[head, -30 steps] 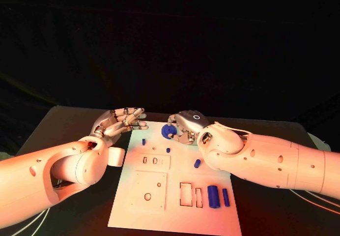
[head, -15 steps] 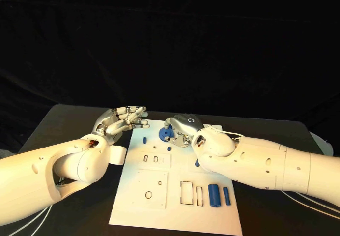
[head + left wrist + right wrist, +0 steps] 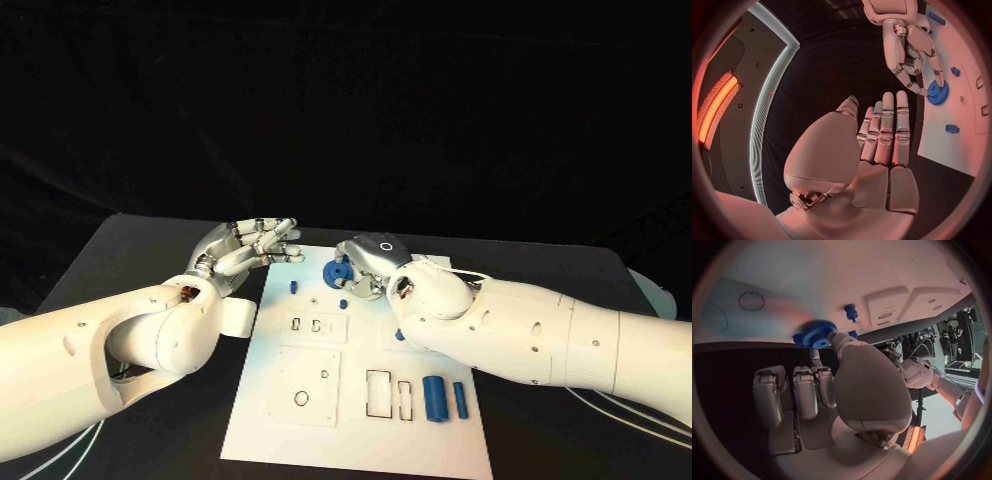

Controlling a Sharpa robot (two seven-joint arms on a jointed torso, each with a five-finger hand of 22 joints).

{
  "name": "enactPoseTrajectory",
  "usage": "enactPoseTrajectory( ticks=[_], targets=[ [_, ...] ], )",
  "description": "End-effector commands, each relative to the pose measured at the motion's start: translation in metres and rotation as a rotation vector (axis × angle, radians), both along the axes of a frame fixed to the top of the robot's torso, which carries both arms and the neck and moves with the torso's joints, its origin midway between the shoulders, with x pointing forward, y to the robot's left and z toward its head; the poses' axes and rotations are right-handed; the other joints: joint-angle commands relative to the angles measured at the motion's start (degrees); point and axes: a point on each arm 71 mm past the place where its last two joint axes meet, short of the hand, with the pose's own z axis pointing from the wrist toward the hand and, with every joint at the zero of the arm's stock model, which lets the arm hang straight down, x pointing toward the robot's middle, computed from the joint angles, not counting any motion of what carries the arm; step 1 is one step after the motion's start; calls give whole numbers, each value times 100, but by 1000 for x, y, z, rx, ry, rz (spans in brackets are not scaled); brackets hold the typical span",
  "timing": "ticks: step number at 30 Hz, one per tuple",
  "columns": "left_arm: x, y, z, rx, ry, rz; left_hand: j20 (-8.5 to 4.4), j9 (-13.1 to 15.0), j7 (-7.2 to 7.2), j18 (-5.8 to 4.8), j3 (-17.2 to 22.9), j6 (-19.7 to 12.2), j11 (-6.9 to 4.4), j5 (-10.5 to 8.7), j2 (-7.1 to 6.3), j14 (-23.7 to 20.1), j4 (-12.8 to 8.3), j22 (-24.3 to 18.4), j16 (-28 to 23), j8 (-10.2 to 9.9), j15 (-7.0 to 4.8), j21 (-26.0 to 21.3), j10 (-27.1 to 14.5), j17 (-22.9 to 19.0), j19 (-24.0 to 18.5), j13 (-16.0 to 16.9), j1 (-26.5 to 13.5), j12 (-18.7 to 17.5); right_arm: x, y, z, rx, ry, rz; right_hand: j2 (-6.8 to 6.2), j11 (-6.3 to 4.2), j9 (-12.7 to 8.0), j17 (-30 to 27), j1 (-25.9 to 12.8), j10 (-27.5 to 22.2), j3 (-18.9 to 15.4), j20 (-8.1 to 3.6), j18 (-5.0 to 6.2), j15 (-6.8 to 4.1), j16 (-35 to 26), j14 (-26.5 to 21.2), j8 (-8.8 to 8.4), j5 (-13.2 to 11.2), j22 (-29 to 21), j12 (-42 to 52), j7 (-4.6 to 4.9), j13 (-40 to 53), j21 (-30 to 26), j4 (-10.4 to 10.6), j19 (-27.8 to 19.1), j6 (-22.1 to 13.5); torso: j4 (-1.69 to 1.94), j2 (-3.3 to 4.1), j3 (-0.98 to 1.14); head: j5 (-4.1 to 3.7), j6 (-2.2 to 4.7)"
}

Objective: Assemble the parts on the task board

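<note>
While the right hand reaches over the far end of the board, its fingers pinch a blue gear between the thumb and one fingertip. In the right wrist view the gear sits at the fingertips, against the white board surface, with the remaining fingers curled in side by side below it. Whether the gear rests fully on the board or is held just above it cannot be told. The right arm enters from the right edge and crosses the board diagonally, its wrist lying over the board's right half.

The left hand holds nothing. Its fingers are loosely curled, pointing toward the right hand, with the palm flat and the thumb alongside. It hovers at the board's far left corner, near the gear but apart from it. The left arm enters from the left edge, its forearm over the bench beside the board.

On the board, two small blue pegs stand just nearer than the gear. Near the board's near right corner, two blue bars lie side by side next to a rectangular slot.
</note>
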Motion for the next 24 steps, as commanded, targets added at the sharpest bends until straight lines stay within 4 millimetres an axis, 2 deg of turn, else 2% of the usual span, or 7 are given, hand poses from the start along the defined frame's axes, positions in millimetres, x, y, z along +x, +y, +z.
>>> enactPoseTrajectory(
  ticks=[1,6,7,10,14,15,24],
  targets=[
    [-1,-2,2,-12,-4,-22,7,-8,32,25,46,14,20,-13,10,-17,-3,-3,-24,-36,28,14,4,5,-5,7,30,-34,1,-1,-1,-15,-10,-21,26,-6,-2,1508,-54,205,32,-39,-38,-1,19,597,-73,-12,1506,-38,-282,1037,30,-1,599,277,0,0,-2,-1,8],
    [0,-2,2,-11,-3,-23,7,-8,32,25,46,14,20,-13,10,-17,-3,-3,-24,-36,28,14,4,5,-5,7,30,-34,2,-1,-1,-22,-1,-19,-132,100,-84,1508,-317,145,-13,28,-38,87,19,597,-328,-189,1506,-98,-163,974,30,94,599,51,-7,-1,-3,12,11],
    [0,-2,2,-12,-3,-23,7,-8,32,25,46,14,20,-13,10,-17,-3,-3,-24,-36,28,14,4,5,-5,7,30,-34,2,-1,-2,-26,3,-18,-169,148,-117,1508,-494,115,-92,66,-38,128,19,597,-452,-386,1506,-128,-119,942,30,131,599,-90,-7,-2,-3,7,11],
    [0,-3,1,-11,-3,-23,7,-8,32,25,46,14,20,-13,10,-17,-3,-3,-24,-36,28,14,4,5,-5,7,30,-34,2,-1,-3,-35,20,-16,-86,192,-128,1508,-1056,88,-340,133,-38,181,19,597,-599,-571,1506,-151,-76,918,30,162,599,-149,-2,-1,-4,4,17],
    [0,-2,1,-11,-2,-23,8,-9,33,25,51,14,21,-13,10,-21,-2,-4,-26,-40,29,14,6,10,-7,7,28,-40,2,-2,-5,-48,50,-13,3,199,-106,1508,-1425,113,-548,147,-38,181,19,597,-651,-434,1506,-125,-89,948,30,171,599,-84,3,-3,-1,4,15],
    [0,-2,1,-11,-1,-24,8,-9,33,25,51,14,21,-13,10,-21,-2,-4,-26,-40,29,14,6,10,-7,7,28,-40,2,-3,-6,-49,55,-13,-32,189,-99,1508,-1483,118,-614,146,-38,183,19,597,-652,-384,1506,-119,-88,954,30,169,599,-59,-3,0,1,10,17],
    [0,-3,1,-14,4,-36,9,-11,34,24,54,10,22,-14,6,-28,-3,-5,-31,-45,31,13,3,13,-11,6,29,-47,4,-5,-8,-59,87,-20,44,157,-64,1508,-1493,165,-649,132,-38,160,19,597,-637,-369,1506,-74,-128,1005,30,162,599,77,7,1,0,3,13]
  ],
)
